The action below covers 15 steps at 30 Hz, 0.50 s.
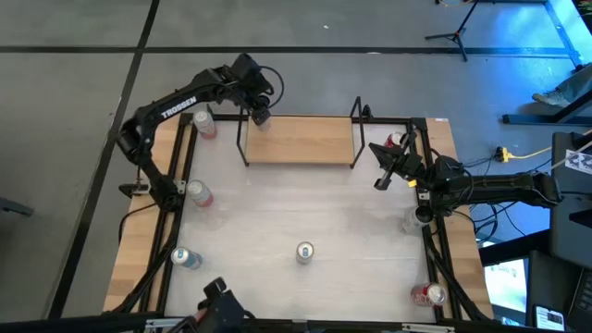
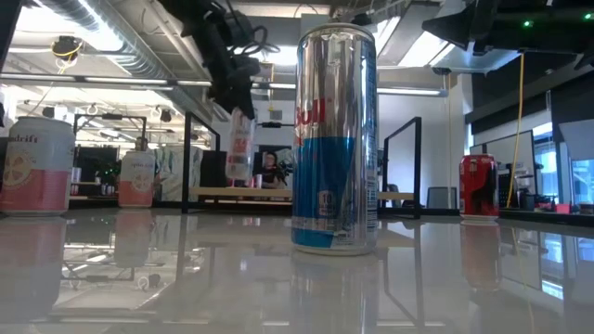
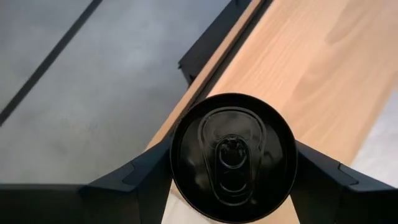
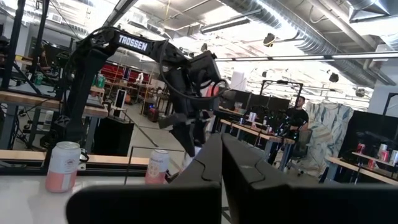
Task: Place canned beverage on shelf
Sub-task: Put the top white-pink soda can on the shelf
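**Desk:** Where is the can?

**Operator:** Pinched by my left end effector (image 3: pixel 231 180), one finger on each side of the can (image 3: pixel 233 157), with the shelf (image 1: pixel 301 139) board directly beneath it. The right end effector (image 1: pixel 380 181) waits, pressed together. I judge the can thin-walled and slick: hold mid-body, squeeze gently.

Both arms are dark, almost black, and built from round joints joined by straight segments. The left arm (image 1: pixel 176 106) has the white word TROSSEN printed along one segment. Black cables loop near its wrist. The left gripper (image 3: pixel 230 186) has two matte black, wedge-shaped fingers with angular edges.
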Tool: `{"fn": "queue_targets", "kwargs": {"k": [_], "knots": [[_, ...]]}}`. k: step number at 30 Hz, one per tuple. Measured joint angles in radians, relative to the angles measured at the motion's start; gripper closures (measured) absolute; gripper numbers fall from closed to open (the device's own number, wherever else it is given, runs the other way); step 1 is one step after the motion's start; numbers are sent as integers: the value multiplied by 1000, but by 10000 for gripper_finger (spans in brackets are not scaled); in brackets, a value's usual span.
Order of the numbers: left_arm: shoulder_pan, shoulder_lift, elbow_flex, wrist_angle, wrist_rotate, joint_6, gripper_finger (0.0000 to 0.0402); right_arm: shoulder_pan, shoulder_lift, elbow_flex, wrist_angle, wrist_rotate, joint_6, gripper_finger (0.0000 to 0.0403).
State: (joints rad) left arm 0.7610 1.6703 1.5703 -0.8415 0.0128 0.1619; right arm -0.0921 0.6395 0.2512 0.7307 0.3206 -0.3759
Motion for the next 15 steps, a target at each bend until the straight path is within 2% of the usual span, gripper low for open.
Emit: {"fn": "queue_targets", "kwargs": {"k": [15], "knots": [[23, 14, 0, 44, 4, 1, 155, 0, 0, 0, -1, 0, 0, 402]]}}
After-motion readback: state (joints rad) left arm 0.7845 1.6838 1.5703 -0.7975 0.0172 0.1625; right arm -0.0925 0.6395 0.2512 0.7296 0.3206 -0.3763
